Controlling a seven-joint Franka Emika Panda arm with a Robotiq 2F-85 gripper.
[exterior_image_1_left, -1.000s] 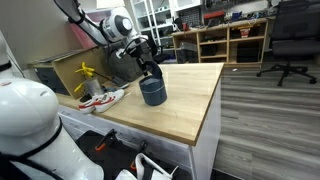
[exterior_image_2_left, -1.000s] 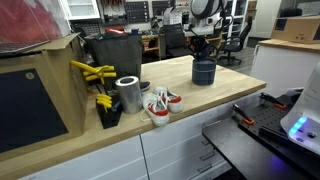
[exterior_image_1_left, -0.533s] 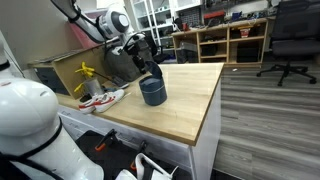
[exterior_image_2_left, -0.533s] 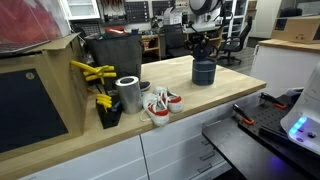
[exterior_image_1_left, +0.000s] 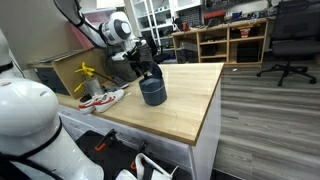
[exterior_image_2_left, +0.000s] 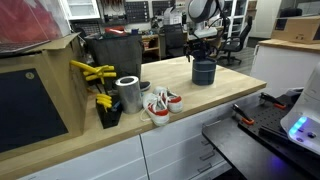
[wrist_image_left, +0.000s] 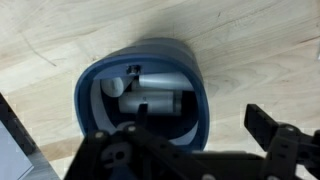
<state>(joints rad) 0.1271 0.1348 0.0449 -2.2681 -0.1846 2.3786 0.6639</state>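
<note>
Tool (exterior_image_2_left: 203, 52) now opened, raised above blue cup (exterior_image_2_left: 204, 73)

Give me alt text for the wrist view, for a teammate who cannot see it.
Looking straight down into a blue-grey cup on a pale wooden table, with a silvery cylinder lying on its side inside. The dark tool fills the bottom edge, jaws apart and holding nothing.

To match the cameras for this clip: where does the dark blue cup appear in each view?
Exterior view: the dark blue cup stands left of centre on the wooden tabletop.
Exterior view: the cup stands right of centre, towards the tabletop's far end.
Wrist view: the cup fills the middle, seen from above, with a pale cylinder inside.
Shared landmark: the wooden tabletop under the cup.
</note>
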